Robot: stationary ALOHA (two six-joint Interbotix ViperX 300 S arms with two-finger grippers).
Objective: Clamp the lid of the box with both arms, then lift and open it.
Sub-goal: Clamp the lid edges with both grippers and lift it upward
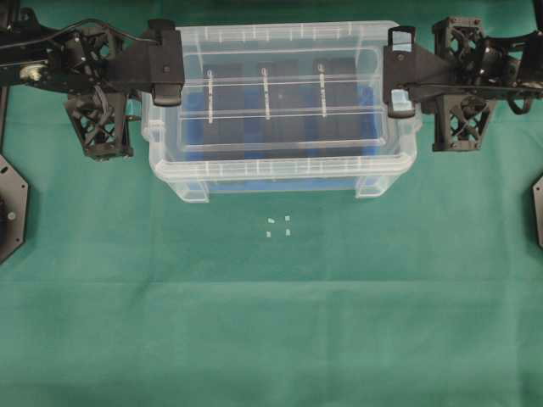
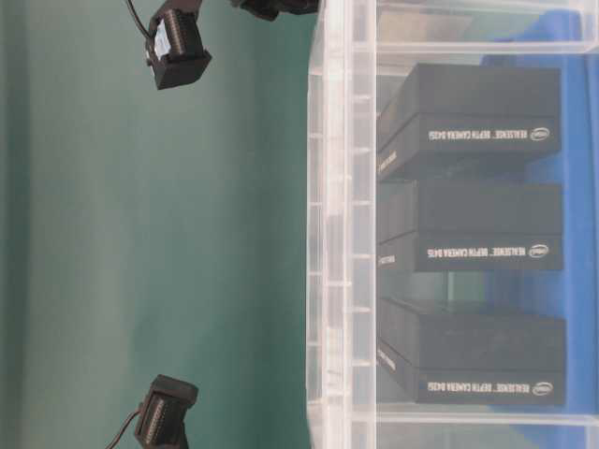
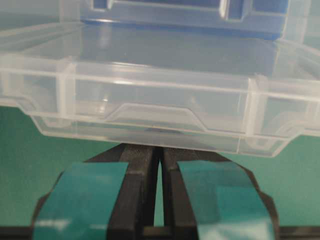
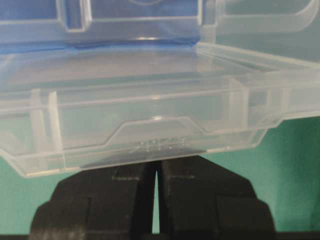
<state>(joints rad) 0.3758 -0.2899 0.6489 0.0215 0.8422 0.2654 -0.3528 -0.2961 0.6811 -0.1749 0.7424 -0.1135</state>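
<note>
The clear lid [image 1: 280, 51] sits level on the box [image 1: 280, 174], a clear tub with a blue bottom and three black blocks [image 1: 276, 110] inside. My left gripper [image 1: 167, 85] is shut on the lid's left end and my right gripper [image 1: 399, 80] is shut on its right end. In the left wrist view the teal-taped gripper [image 3: 159, 147] meets under the lid's rim [image 3: 150, 95], fingertips hidden by the plastic. The right wrist view shows the same: the black gripper [image 4: 156, 162] pinches the lid's tab [image 4: 150, 105]. The box's wall [image 4: 140, 15] shows behind.
Green cloth covers the table. Several small white markers [image 1: 278, 225] lie in front of the box. Black arm bases sit at the left edge [image 1: 10, 203] and right edge [image 1: 538, 208]. The table-level view shows the box [image 2: 342, 234] sideways with the blocks inside.
</note>
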